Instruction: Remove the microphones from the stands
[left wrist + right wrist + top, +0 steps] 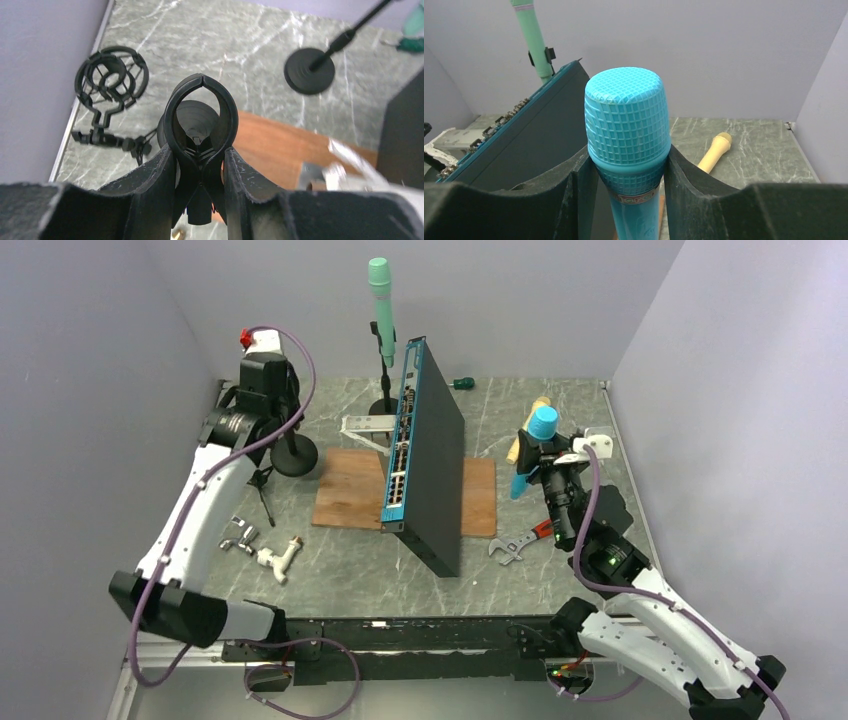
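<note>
The right gripper [629, 167] clamps the blue microphone [626, 117] (held upright) near the tabletop's right edge, and the left gripper [200, 167] pinches the stand's black clip [172, 117].

The scene is lit evenly and fairly brightly from overhead by diffuse light, and only soft, faint shadows are cast on the worktop [560, 420]. A mild sheen is seen on its marbled surface, without harsh glare. In the left wrist view the clip [201, 125] is rendered sharply. The fingers [150, 185] of the left tool [199, 152] are left dark and soft, and a white bracket [345, 165] at the right is smeared by blur. In the right wrist view the blue microphone [627, 120] is crisp, and the yellow microphone [714, 150] behind is slightly softened.
</note>
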